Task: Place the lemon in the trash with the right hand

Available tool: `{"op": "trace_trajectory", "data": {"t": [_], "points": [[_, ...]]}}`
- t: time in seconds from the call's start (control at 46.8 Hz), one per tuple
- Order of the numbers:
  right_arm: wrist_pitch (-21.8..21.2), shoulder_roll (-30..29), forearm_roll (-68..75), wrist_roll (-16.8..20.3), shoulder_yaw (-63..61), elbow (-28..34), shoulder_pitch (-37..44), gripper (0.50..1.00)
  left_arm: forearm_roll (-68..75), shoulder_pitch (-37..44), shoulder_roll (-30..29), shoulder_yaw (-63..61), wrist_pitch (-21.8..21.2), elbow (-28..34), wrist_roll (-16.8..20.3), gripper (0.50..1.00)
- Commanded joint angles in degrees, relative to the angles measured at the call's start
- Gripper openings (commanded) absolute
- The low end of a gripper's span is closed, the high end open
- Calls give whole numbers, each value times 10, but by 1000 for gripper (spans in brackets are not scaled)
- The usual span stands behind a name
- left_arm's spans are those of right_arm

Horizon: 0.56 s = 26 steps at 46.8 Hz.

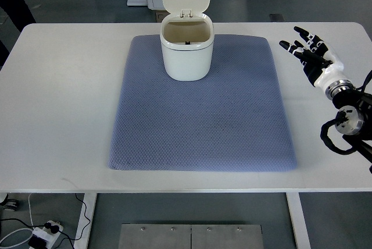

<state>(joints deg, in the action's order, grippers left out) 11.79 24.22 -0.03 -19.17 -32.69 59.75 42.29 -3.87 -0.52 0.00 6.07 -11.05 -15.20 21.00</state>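
Well apart from bin (pixel 186 51), right hand (pixel 309 56) spread, empty.

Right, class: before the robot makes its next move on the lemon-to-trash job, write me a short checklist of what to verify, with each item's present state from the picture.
1. Trash bin lid up, opening clear: ok. The lid stands tilted back and the mouth is uncovered.
2. Bin upright on the blue mat: ok, at the mat's far edge.
3. Lemon located: not ok. No lemon shows on the mat or on the white table.
4. Right hand free to grasp: ok. Fingers are spread, holding nothing, over the table right of the mat.
5. Left hand clear of the path: cannot tell; it is out of view.
6. Lemon already inside the bin: cannot tell from this angle.
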Motion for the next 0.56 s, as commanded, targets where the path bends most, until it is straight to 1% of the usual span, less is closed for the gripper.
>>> {"op": "trace_trajectory", "data": {"t": [0.0, 0.257, 0.535], "points": [[0, -22, 6, 0, -10, -14, 0, 1000, 0, 0, 0, 0, 1, 0, 0, 1000], [-3, -84, 7, 2, -62, -70, -9, 1000, 0, 0, 0, 0, 1, 0, 0, 1000], [-4, -89, 7, -3, -63, -75, -17, 1000, 0, 0, 0, 0, 1, 0, 0, 1000]]}}
